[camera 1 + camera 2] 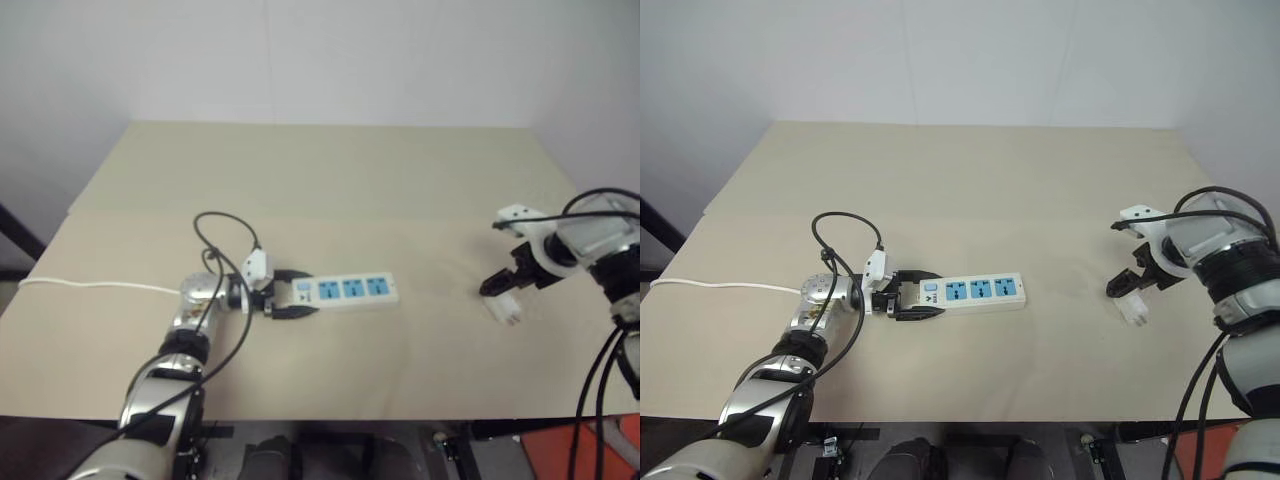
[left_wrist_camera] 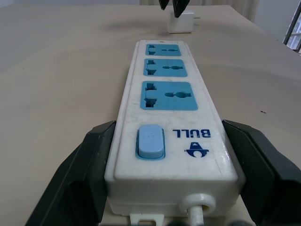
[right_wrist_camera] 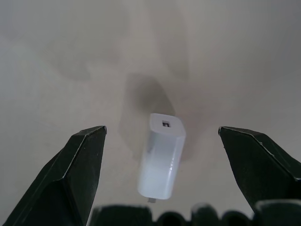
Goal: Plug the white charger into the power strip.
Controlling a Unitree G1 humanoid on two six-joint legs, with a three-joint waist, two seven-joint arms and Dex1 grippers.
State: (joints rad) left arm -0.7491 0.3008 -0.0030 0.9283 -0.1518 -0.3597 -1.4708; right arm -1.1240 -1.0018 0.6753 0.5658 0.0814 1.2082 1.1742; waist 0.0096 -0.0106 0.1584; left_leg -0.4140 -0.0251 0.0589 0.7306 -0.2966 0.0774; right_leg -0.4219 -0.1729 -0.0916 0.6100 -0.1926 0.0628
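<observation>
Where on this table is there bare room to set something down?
The table's whole far half is bare, and so is the stretch between the power strip and the white charger. It is crowded at the strip's switch end, held by the left claw, and around the charger under the right claw.

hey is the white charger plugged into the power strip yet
No, not plugged in. The white charger lies on the table under the open right gripper, apart from the power strip, whose sockets are empty.

Four cameras: two head eyes, one on each wrist.
The head pair looks down over the whole tabletop (image 1: pixel 330 170). The left wrist camera faces close along the power strip (image 2: pixel 169 122); the right wrist camera looks steeply down at the white charger (image 3: pixel 162 155), shared with the others.
</observation>
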